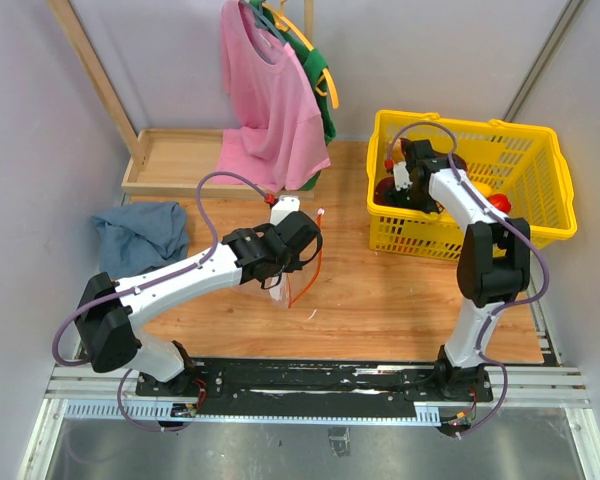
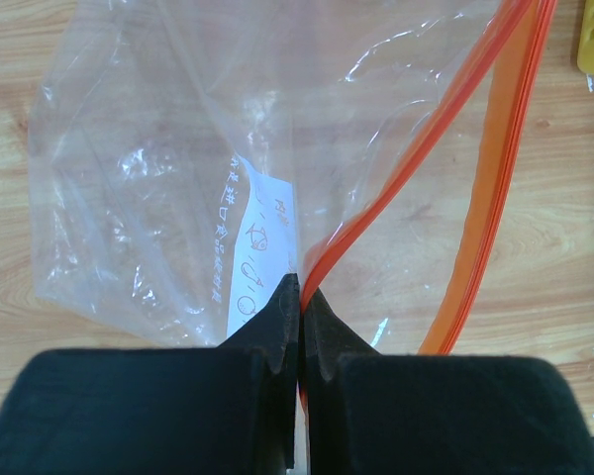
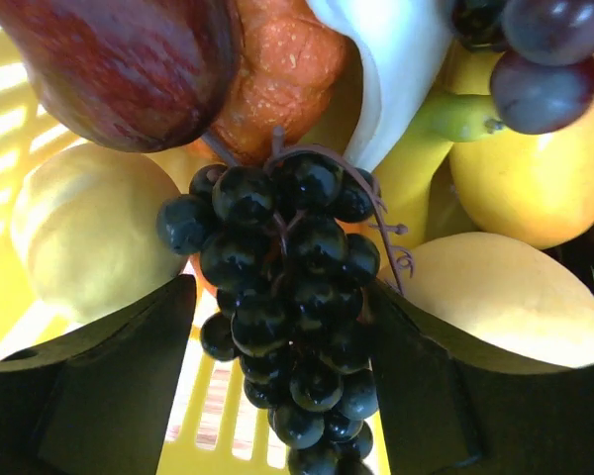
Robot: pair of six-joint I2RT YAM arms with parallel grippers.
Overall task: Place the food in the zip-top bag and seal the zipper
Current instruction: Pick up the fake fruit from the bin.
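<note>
Right hand (image 3: pixel 279 297) open, fingers either side of the grape bunch (image 3: pixel 287 257) in the basket (image 1: pixel 460 126); bunch's long axis runs 12-to-6. Left hand (image 2: pixel 299 297) pinched shut on the zipper (image 2: pixel 487 198); bag (image 2: pixel 158 148) over the table (image 1: pixel 380 300), at basket's 9 o'clock.

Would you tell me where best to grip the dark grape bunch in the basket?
Across its broad middle, from above: the grape bunch lies atop the other fruit, with free gaps on both flanks where the open fingers of the right gripper fit.
</note>
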